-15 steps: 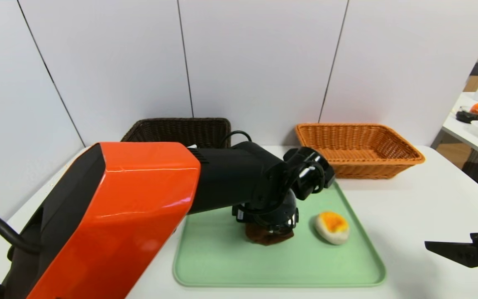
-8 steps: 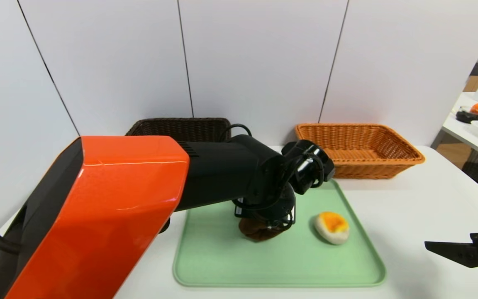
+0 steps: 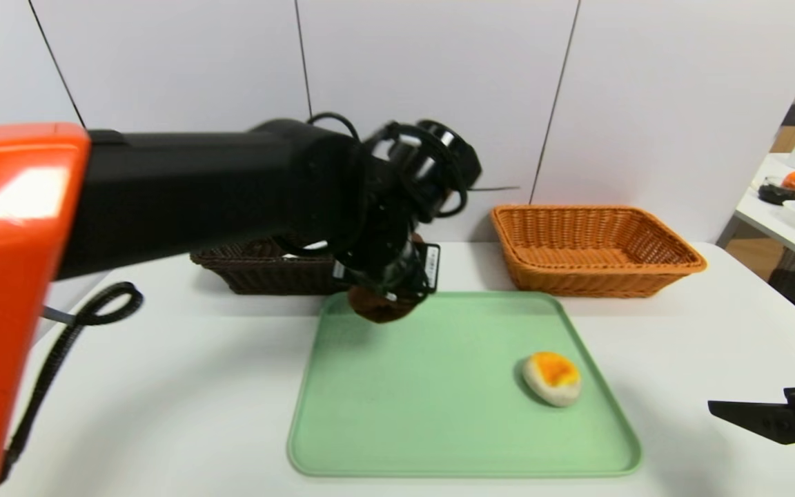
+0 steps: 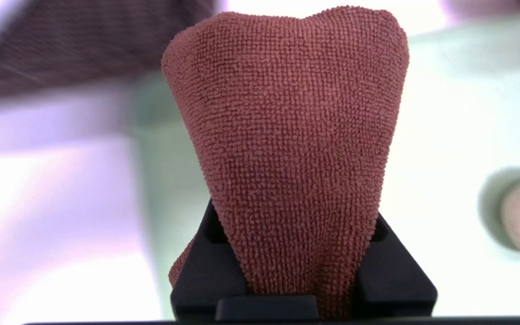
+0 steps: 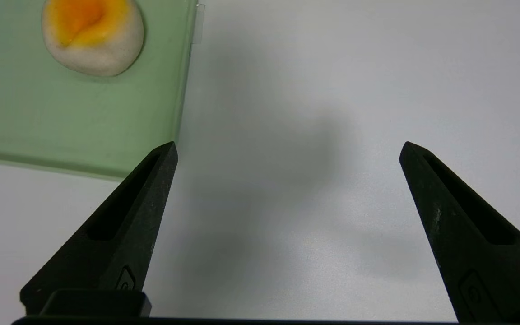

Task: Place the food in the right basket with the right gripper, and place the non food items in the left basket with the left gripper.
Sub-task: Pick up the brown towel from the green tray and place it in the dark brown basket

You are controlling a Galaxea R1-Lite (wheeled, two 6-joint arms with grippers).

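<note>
White table [image 3: 183, 386], left gripper [image 3: 385, 298] clamping brown cloth [image 3: 380, 308] above green tray [image 3: 439, 428] far edge, right gripper [image 5: 287, 153] wide open, empty.

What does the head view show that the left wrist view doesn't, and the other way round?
Only the head view shows the orange basket, most of the dark basket, the whole green tray, and the right gripper, open and parked low beside the tray. Only the left wrist view shows the brown cloth's looped weave up close and the left gripper shut on it. Both show the cloth held above the tray's far-left corner, and the bun on the tray.
</note>
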